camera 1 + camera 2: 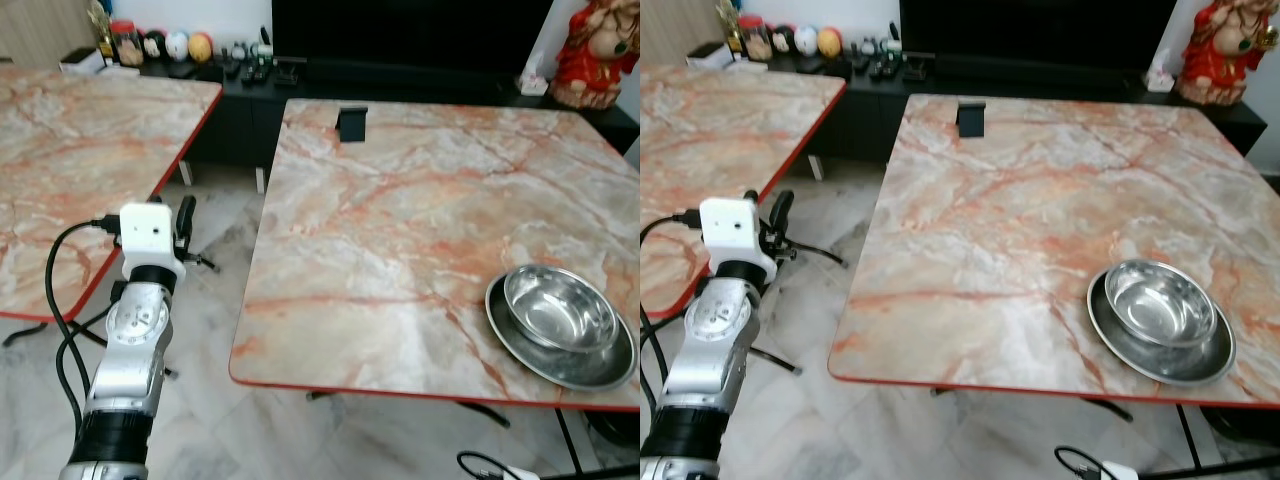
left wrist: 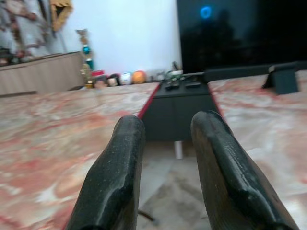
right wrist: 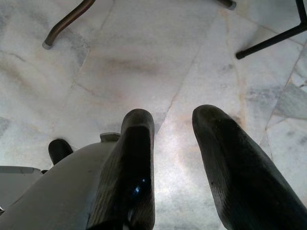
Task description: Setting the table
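A steel bowl (image 1: 558, 308) sits inside a shallow steel plate (image 1: 600, 366) near the front right corner of the marble table (image 1: 400, 230). My left gripper (image 1: 184, 222) is raised in the gap between the two tables, well left of the dishes. Its black fingers (image 2: 120, 177) stand open with nothing between them and point toward the back wall. My right gripper (image 3: 172, 158) hangs low over the tiled floor, open and empty.
A second marble table (image 1: 80, 150) with a red edge stands to the left. A small black stand (image 1: 351, 122) sits at the far edge of the main table. A dark TV unit (image 1: 400, 70) with small ornaments and a red statue (image 1: 598, 50) lines the back.
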Motion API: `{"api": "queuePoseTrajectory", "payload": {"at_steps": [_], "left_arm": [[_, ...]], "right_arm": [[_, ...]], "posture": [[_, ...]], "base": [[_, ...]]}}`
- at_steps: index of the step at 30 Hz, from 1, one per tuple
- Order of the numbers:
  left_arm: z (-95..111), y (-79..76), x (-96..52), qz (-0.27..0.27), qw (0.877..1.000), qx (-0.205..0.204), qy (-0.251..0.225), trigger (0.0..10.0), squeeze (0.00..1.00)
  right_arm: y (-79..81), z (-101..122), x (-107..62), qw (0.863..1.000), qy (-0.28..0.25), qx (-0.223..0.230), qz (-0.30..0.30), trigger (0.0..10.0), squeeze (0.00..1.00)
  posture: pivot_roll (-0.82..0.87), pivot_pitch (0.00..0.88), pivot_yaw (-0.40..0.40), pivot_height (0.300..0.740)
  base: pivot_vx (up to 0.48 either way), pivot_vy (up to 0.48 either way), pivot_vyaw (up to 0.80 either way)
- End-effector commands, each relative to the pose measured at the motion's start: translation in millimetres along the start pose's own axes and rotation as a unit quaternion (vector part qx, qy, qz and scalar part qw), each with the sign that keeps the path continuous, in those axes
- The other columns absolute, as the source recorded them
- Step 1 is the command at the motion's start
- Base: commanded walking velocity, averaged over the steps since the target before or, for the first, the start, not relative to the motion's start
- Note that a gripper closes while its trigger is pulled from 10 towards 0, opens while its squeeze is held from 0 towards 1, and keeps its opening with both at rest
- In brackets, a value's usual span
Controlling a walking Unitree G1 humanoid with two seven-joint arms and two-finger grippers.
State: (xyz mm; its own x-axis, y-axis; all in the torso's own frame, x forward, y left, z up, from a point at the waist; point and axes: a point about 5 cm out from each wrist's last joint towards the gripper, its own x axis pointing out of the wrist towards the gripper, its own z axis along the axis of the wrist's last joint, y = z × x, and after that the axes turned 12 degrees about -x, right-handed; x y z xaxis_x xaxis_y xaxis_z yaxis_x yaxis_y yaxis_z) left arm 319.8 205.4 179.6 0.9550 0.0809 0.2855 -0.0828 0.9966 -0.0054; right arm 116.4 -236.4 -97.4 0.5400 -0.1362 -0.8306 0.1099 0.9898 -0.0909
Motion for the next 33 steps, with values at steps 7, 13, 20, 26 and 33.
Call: {"api": "queuePoseTrajectory", "payload": {"at_steps": [7, 13, 20, 26, 33], "left_arm": [[-26.5, 35.6, -9.2, 0.111, 0.990, 0.050, 0.065, 10.0, 0.00], [-59.2, 39.6, -26.1, 0.095, 0.982, 0.079, 0.143, 10.0, 0.00], [-102.4, 46.6, -59.0, 0.105, 0.957, 0.126, 0.241, 10.0, 0.00], [-130.2, 57.8, -88.5, 0.133, 0.934, 0.128, 0.305, 10.0, 0.00], [-171.4, 62.3, -139.1, 0.121, 0.888, 0.104, 0.430, 10.0, 0.00]], "right_arm": [[-2.7, -2.0, -0.8, 1.000, 0.004, 0.000, -0.004, 10.0, 0.00], [-3.1, -2.3, -0.9, 1.000, 0.005, -0.002, -0.003, 10.0, 0.00], [-3.5, -2.6, -1.1, 1.000, 0.006, -0.003, -0.003, 10.0, 0.00], [-3.2, -2.8, -1.1, 1.000, 0.006, -0.002, -0.003, 10.0, 0.00], [-2.7, -2.9, -1.1, 1.000, 0.006, -0.004, -0.003, 10.0, 0.00]], "posture": [[0.13, 0.000, -0.038, 0.715], [0.14, 0.000, -0.043, 0.715], [0.13, 0.000, -0.042, 0.715], [0.12, 0.000, -0.038, 0.715], [0.12, 0.000, -0.040, 0.715]], "base": [[0.000, 0.000, 0.00], [0.000, 0.000, 0.00], [0.000, 0.000, 0.00], [0.000, 0.000, 0.00], [0.000, 0.000, 0.00]]}}
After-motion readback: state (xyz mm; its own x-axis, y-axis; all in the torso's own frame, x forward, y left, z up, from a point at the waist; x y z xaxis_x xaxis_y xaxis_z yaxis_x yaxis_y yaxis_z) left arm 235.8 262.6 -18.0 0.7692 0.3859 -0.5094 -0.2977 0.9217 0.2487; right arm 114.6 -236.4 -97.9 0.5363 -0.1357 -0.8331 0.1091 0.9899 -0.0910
